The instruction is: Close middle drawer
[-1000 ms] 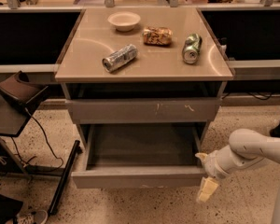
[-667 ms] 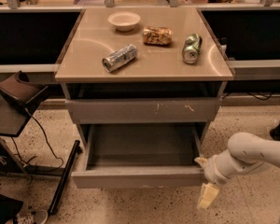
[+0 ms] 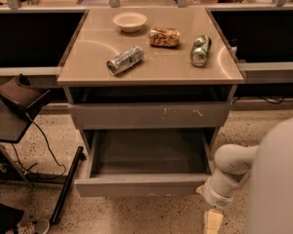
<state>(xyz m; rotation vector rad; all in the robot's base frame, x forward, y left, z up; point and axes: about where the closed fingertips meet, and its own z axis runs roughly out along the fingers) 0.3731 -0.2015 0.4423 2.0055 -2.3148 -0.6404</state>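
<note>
Pulled out: middle drawer (image 3: 141,185), fully open below the scratched drawer front (image 3: 151,115).
The gripper (image 3: 213,220) hangs just off the drawer's front right corner, lower than its face; it's open. I'd bring it round to mid-front, then push straight in so it doesn't rack.

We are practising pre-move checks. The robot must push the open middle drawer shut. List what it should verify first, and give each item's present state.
1. Middle drawer pulled out, front reachable: ok.
2. Nothing sticking up from inside it: ok.
3. Gripper facing the drawer front: not ok. It hangs low, beyond the front's right end.
4. Black pole by the left corner free of the drawer: cannot tell.
5. Top drawer shut above it: ok.
</note>
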